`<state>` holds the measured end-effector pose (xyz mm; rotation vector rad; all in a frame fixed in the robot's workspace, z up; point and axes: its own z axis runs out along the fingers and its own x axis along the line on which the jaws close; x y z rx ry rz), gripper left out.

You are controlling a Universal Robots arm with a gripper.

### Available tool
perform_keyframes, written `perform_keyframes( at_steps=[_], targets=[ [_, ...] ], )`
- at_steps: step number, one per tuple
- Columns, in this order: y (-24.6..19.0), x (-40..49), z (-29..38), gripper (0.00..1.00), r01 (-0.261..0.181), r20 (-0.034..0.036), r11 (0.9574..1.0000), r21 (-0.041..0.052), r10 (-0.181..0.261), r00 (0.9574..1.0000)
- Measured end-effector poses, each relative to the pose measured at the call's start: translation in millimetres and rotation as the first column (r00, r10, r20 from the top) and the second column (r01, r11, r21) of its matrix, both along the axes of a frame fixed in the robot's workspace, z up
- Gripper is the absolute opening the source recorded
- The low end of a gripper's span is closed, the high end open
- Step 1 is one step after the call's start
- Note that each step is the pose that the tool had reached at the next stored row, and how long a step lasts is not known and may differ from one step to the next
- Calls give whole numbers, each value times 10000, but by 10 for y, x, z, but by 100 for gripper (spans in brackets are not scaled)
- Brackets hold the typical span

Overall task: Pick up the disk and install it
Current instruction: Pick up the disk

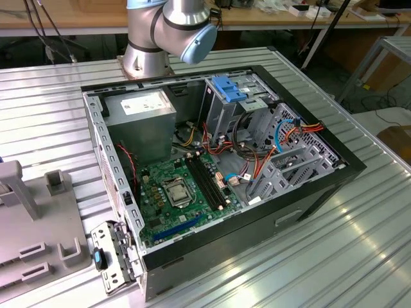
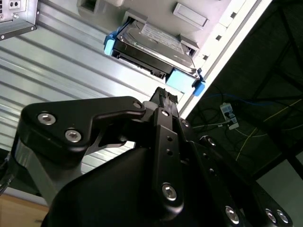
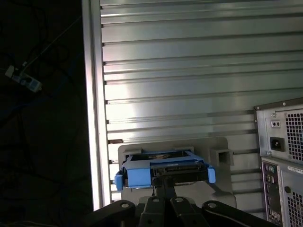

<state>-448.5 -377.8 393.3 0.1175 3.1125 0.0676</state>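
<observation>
Blue-railed disk [image 2: 152, 43] on grey holder [image 3: 199, 144], closed fingers [image 2: 164, 97] just beside

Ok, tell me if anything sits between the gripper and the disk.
Nothing visible does. In the second wrist view the gripper points straight at the disk, with only open space between them.

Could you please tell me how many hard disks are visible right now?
1. The disk with blue rails rests on a grey holder on the ribbed table, seen in both wrist views. Others may be hidden inside the computer case.
</observation>
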Motion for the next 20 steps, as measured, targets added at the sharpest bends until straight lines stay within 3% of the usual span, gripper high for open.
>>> perform_keyframes(
  at_steps=[20],
  targets=[
    [0,0,0,11,-264,0,9997,0,264,9997]
  ],
)
